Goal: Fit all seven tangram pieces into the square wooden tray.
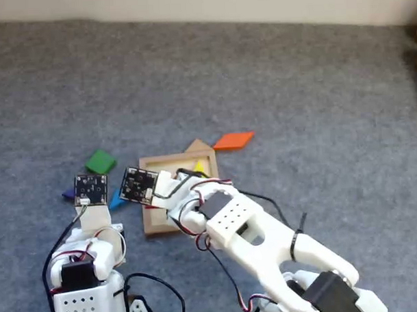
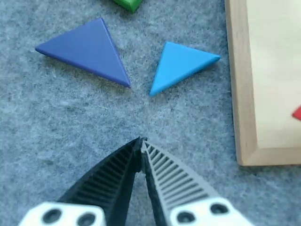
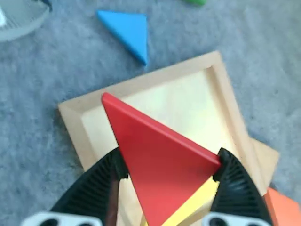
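Note:
My right gripper is shut on a large red triangle and holds it over the square wooden tray, one corner close to the tray's corner. A yellow piece lies in the tray under the red one. My left gripper is shut and empty above the carpet beside the tray. Ahead of it lie a dark blue triangle and a light blue triangle. A green piece and an orange parallelogram lie outside the tray.
A tan wooden triangle lies against the tray's far edge. Grey carpet covers the whole floor, with open room behind and to the right of the tray. Both arm bases stand at the near edge, and the right arm reaches across the tray's near side.

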